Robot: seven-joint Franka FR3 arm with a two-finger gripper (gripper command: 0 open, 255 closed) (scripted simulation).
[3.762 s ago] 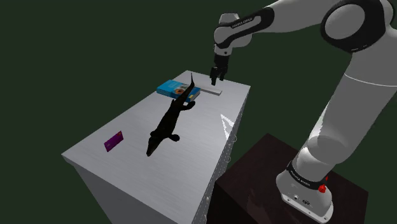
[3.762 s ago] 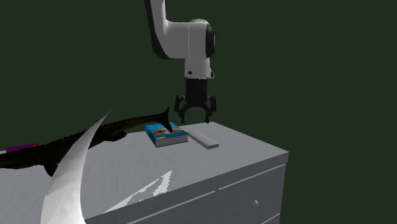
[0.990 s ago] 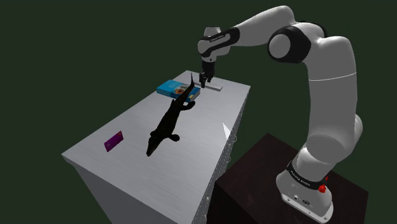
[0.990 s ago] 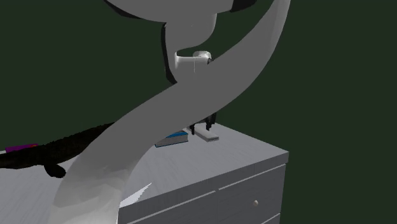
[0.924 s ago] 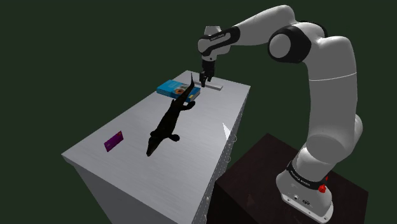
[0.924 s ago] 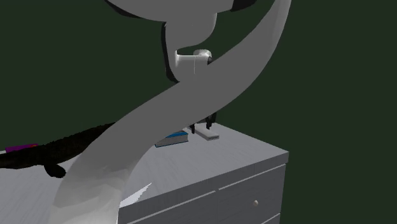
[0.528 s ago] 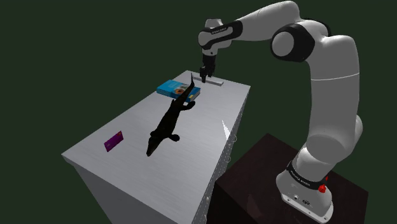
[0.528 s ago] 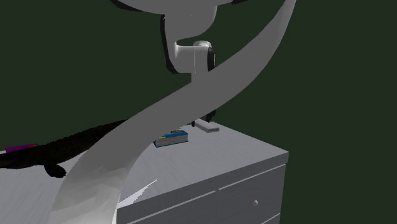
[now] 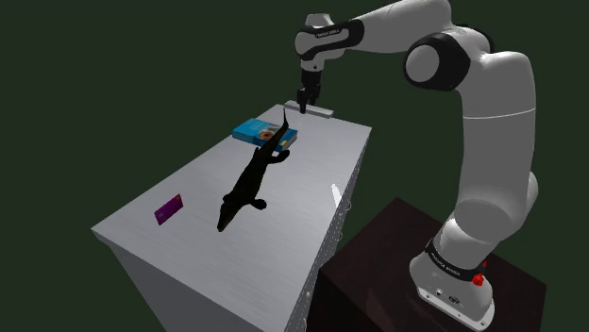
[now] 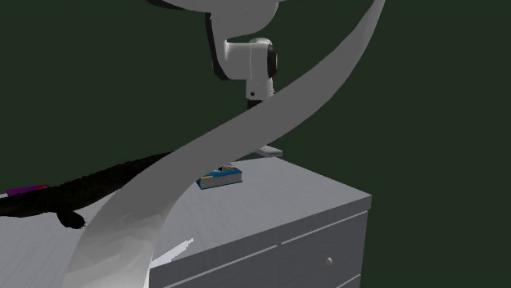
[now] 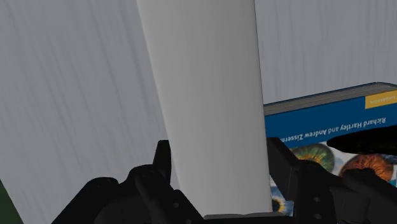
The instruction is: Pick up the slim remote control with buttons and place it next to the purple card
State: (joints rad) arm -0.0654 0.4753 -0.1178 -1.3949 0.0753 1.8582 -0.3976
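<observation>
Hand (image 9: 302,107) clamped on the grey remote (image 9: 319,110), above the tabletop's (image 9: 311,170) far corner. Seemingly gripped off-centre, it could tilt and slip, or clip the black figure (image 9: 247,189) before the purple card (image 9: 168,208).

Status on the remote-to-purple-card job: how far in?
Done: the grasp. The gripper is shut on the plain grey remote, which hangs clear of the tabletop near the blue book. In hand: the carry, just begun at the far end. Left: take it past the black lizard-like figure to the purple card, set it down alongside and release.
</observation>
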